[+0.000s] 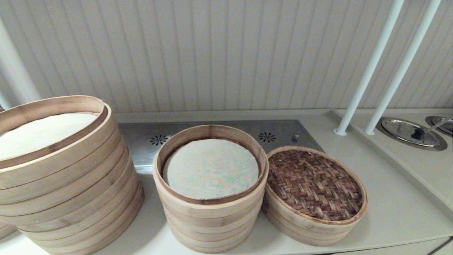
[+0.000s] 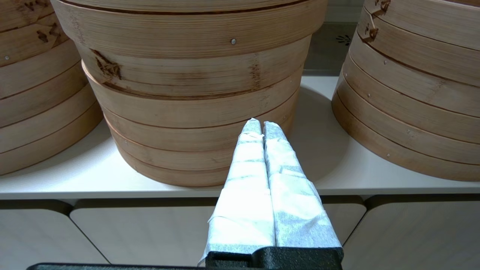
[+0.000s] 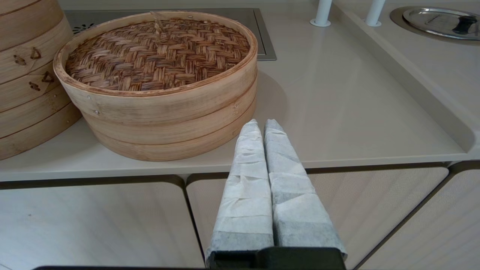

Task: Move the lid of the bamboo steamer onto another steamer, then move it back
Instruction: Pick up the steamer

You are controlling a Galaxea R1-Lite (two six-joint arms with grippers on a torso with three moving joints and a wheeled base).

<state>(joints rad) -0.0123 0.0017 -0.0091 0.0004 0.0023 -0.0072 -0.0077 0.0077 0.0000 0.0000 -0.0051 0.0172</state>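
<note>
The bamboo steamer lid (image 1: 314,184) sits on a low steamer base (image 3: 168,127) near the front edge of the desk (image 1: 389,209), toward its right side. Its rim touches another steamer (image 1: 210,198), the mid-sized stack with the green-flecked liner (image 1: 211,168), which stands open just beside it at the front edge. A much wider stack (image 1: 63,184) is close on the other side, with only a narrow gap between. To the right of the lid the desk surface is bare up to a raised step. The left pincer (image 2: 261,125) hangs before the front edge, facing the much wider stack, its 2 wrapped fingers pressed together. The right pincer (image 3: 261,125) is also closed on nothing, in front of the edge, near the lid.
</note>
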